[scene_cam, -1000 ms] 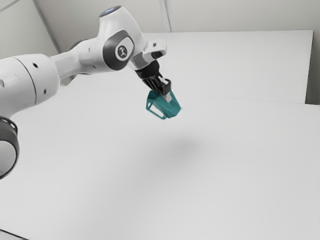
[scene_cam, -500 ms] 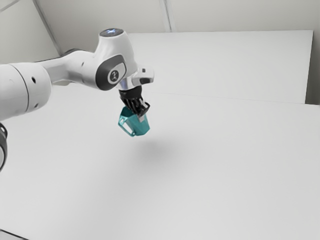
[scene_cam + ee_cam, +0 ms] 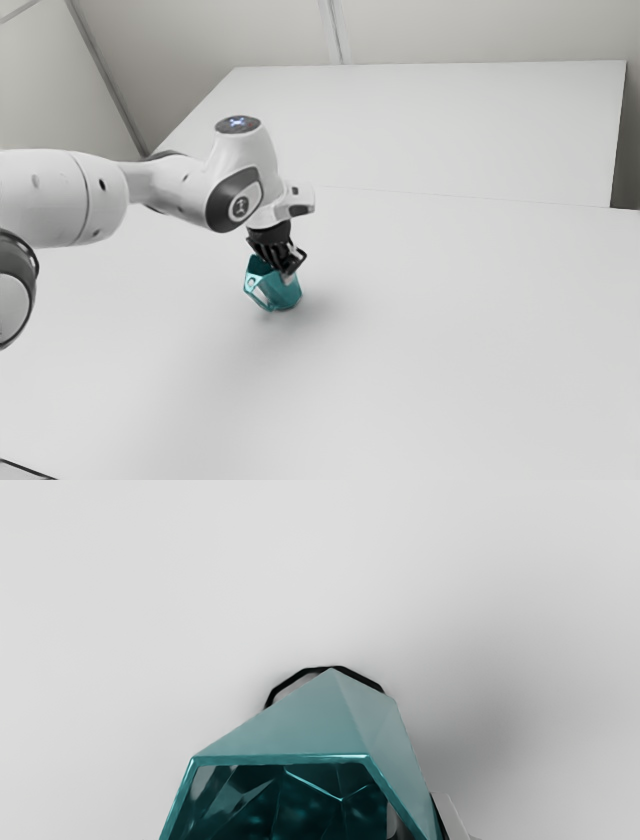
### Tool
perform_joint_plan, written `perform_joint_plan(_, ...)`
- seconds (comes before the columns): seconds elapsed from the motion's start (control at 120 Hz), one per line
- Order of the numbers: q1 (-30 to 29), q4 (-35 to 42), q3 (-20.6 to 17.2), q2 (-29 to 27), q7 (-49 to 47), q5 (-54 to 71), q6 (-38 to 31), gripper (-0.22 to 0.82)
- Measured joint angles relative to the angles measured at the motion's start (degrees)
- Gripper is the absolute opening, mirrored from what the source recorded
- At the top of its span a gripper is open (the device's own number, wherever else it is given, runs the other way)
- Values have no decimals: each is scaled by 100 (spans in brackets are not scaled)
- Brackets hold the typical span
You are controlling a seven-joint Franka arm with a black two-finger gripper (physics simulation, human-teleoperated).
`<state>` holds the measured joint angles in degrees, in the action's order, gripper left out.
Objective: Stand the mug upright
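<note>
The gripper pinches the teal, faceted mug over the smooth, pale bench, the exterior view recording its angular handle, the wrist view its straight-edged rim and glossy, dark interior.

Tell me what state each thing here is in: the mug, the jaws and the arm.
Mug: mouth up but leaning toward the exterior view's left, held in the jaws; whether its base touches the table I cannot tell.
Jaws: shut on the mug's wall, one finger inside, one outside.
Arm: bent, reaching down to the mug.
</note>
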<state>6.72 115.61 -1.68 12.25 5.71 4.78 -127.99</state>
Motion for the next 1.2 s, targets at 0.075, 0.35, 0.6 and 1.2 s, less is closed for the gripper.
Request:
perform_joint_plan(0.075, 1, 1, -4, 9, -20, -32, -28, -6)
perform_joint_plan(0.35, -2, -39, -8, -275, -32, -109, -32, 41)
perform_joint_plan(0.6, -3, -1264, 18, -478, -1, -556, 800, 55)
perform_joint_plan(1.2, -5, -2717, 45, -528, 27, -728, 2930, 60)
